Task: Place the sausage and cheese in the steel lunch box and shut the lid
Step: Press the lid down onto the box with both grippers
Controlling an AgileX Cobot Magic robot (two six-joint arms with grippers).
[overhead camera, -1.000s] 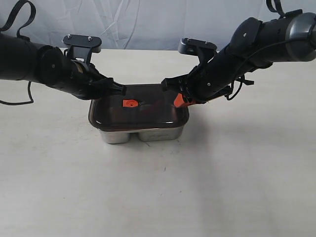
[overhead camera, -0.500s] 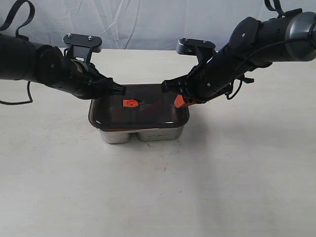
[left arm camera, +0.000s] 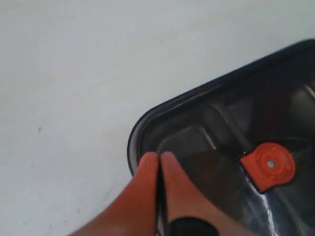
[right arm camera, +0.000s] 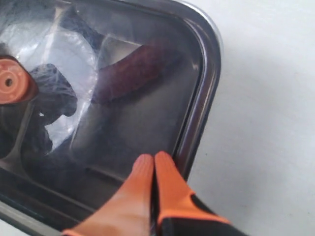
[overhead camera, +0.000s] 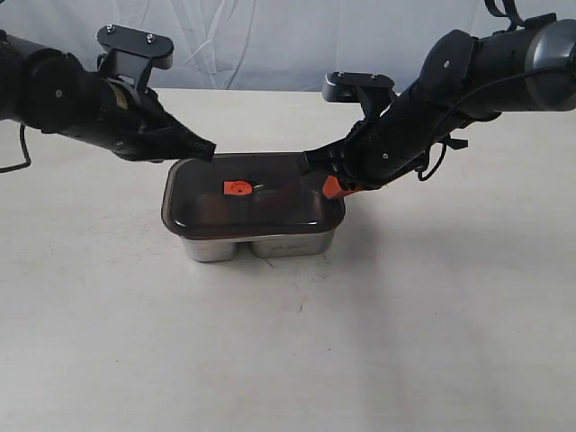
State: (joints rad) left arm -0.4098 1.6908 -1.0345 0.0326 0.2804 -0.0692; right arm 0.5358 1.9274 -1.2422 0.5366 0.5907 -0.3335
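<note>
Closing stage of the packing task, judged nearly complete.

Item 1, steel lunch box point(overhead camera: 261, 245): stands on the pale counter point(overhead camera: 288, 360) at mid-scene, its two compartments showing along the front wall.

Item 2, lid point(overhead camera: 270, 202): dark and translucent, lying flat over the box and covering it edge to edge. Orange valve tab point(overhead camera: 238, 188) near its centre. Whether the seal is pressed fully home cannot be told.

Item 3, sausage point(right arm camera: 129, 71): inside the box, seen dimly through the lid in the right wrist view, lying slantwise in the compartment on the right arm's side.

Item 4, cheese: not made out under the dark lid; presumed in the other compartment, unconfirmed.

Item 5, left claw point(overhead camera: 209, 151): orange fingers pressed together, holding nothing, tips over the lid's rear left corner. Contact uncertain.

Item 6, right claw point(overhead camera: 331, 187): fingers likewise together and empty, tips at the lid's right edge, on it or just above.

Step in hand, as judged: seating the lid by pushing with closed tips.

Next move calls for even downward pressure at opposite edges, so that neither side tips up. Both arms then need a clean lift away without dragging the box.
</note>
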